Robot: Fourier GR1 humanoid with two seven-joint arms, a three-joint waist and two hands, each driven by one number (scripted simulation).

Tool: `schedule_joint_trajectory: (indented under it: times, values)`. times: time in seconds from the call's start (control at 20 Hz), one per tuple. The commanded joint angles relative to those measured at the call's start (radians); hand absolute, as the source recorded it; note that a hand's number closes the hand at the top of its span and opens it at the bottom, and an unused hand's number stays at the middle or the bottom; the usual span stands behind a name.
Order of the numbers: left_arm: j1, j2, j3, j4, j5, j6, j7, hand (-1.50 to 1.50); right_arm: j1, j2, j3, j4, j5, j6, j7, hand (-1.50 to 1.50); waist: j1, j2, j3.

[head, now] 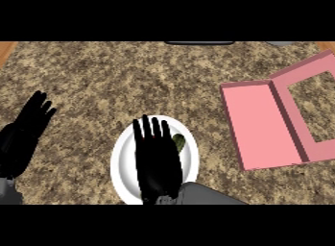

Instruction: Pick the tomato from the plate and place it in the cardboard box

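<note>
- Head view, far left: the left hand point(22, 132) is resting near the left edge of the picture, its fingers straight and pointing up, holding nothing, lying above the speckled stone counter point(127, 77).
- Just right of it, with a strip of bare counter between, a white plate point(122, 163) is sitting near the lower middle of the view.
- The right hand point(156, 158) is hovering flat over the plate, fingers straight and spread, pointing toward the top of the picture, closing on nothing; its grey forearm is coming in from the lower edge.
- A tiny red spot is showing between the fingers near their bases, and a greenish patch is peeking out at the hand's right side; the tomato seems to be lying on the plate beneath the hand, mostly hidden.
- Further right, well apart from the plate, a pink box point(269, 125) is lying open on the counter, its walled tray toward the plate and its windowed lid toward the right edge.
</note>
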Motion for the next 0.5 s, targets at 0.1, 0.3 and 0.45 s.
schedule_joint_trajectory:
  times: [0.1,0.3,0.45]
  values:
    - [-0.023,0.019,0.031,-0.023,0.002,0.001,0.055,0.00,-0.006,0.010,-0.001,0.062,-0.004,-0.016,0.080,-1.50,-0.002,0.000,0.000]
    - [-0.021,-0.012,0.026,0.050,-0.021,-0.027,-0.025,0.00,0.009,0.010,-0.025,0.114,0.013,-0.027,0.004,-1.50,-0.007,0.001,0.000]
    - [0.000,-0.036,0.005,0.007,-0.040,-0.009,-0.002,0.00,-0.011,0.010,-0.024,0.102,-0.030,0.017,0.027,-1.50,-0.005,0.000,0.000]
